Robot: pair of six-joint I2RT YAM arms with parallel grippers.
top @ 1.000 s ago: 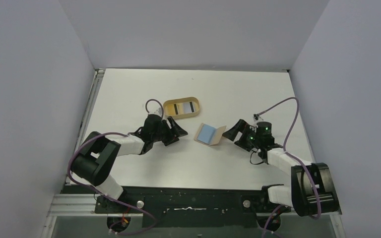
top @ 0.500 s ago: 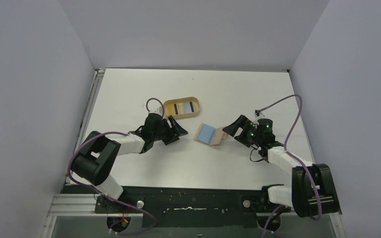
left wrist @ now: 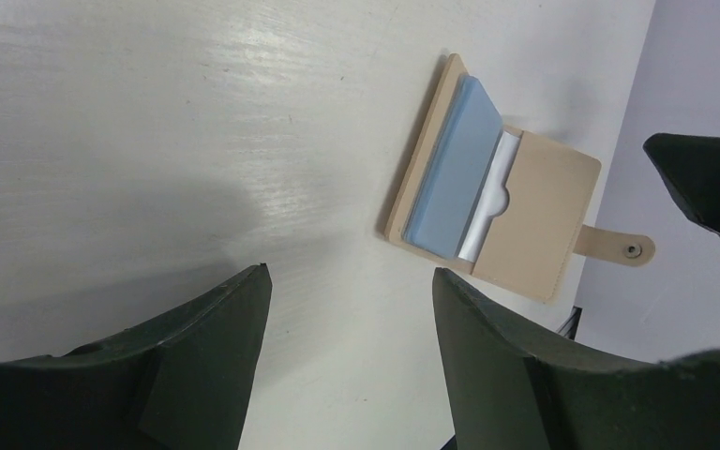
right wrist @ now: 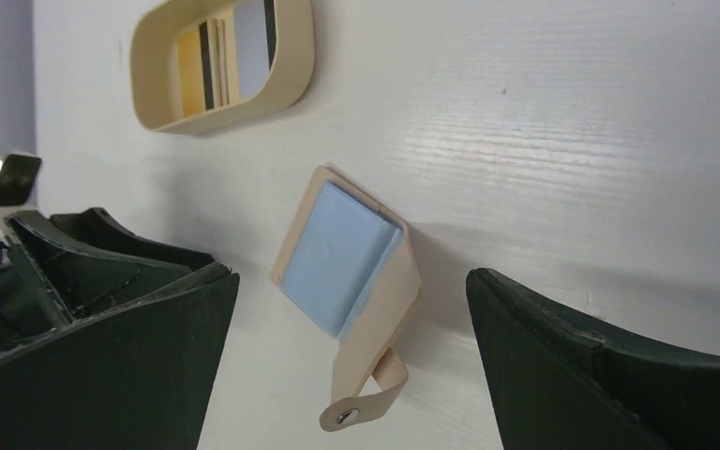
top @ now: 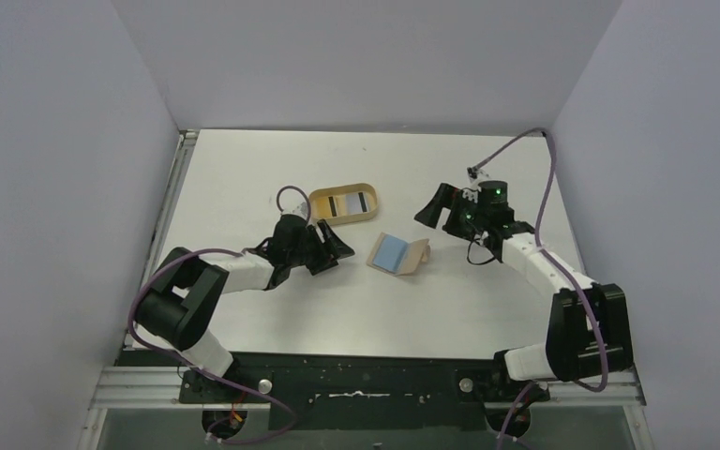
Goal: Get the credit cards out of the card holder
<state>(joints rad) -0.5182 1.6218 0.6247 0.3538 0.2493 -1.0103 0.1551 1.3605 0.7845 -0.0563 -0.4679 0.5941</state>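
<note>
Between the two arms on the white surface (top: 272, 169), the card holder (top: 397, 253), folded open with its light blue panel up and snap tab loose. In the oval tan tray (top: 313, 201) just beyond it, the credit cards (top: 347, 205), lying flat. Left pincer (top: 335, 253) spread open, empty, near the holder's left side. Right pincer (top: 428, 208) likewise agape, gripping nothing, apart from the holder on its right.

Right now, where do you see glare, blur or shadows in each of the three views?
Left wrist: soft sheen on the table, left fingers near and blurred, card holder sharp. Right wrist: streaky glare on the table, right fingers soft-edged, a shadow beside the card holder. Top external: even light, faint shadows only.
</note>
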